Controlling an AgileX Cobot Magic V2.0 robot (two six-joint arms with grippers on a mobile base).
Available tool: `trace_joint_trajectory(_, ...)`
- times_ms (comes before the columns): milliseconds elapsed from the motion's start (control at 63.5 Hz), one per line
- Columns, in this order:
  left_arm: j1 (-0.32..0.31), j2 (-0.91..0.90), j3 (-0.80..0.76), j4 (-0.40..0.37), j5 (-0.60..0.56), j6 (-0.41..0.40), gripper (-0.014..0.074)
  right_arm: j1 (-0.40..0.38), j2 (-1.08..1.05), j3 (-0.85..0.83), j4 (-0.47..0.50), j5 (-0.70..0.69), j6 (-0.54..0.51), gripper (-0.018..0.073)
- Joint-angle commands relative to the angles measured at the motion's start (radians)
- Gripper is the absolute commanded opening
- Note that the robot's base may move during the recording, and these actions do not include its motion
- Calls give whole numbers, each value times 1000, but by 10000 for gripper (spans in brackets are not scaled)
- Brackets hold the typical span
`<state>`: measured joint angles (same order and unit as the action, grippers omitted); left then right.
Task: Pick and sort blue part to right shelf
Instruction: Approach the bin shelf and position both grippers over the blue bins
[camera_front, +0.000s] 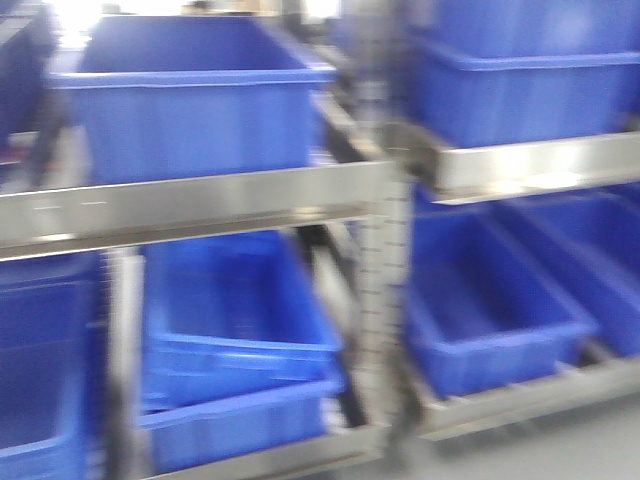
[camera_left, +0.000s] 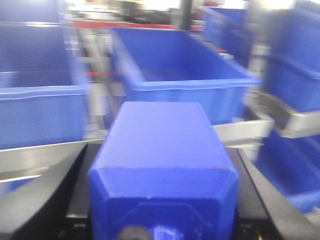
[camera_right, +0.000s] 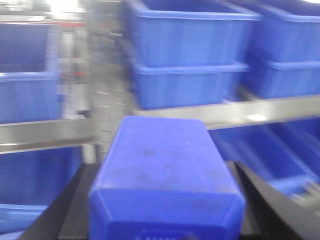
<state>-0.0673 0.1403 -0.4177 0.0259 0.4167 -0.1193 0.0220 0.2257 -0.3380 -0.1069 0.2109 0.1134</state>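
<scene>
Blue part (camera_left: 162, 172) low in the left wrist view, between the dark fingers (camera_left: 40, 197) of the left hand (camera_left: 162, 147).
A like blue block (camera_right: 165, 177) fills the same spot at the right hand (camera_right: 162, 165). Blur hides whether either hand is clamped on its block or stands apart from it. Ahead, the right shelf (camera_front: 530, 165) shows a steel front rail and deep blue bins (camera_front: 490, 300). A second rack (camera_front: 190, 205) stands just to its left.
</scene>
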Motion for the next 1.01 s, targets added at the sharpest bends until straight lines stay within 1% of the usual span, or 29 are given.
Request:
trace_joint_trajectory(0, -1, 12, -28, 0, -90, -8, 353, -3, 9, -30, -13, -90, -5, 412)
trace_joint_trajectory(992, -1, 12, -28, -2, -90, -8, 353, -3, 9, -30, -13, -90, -5, 412)
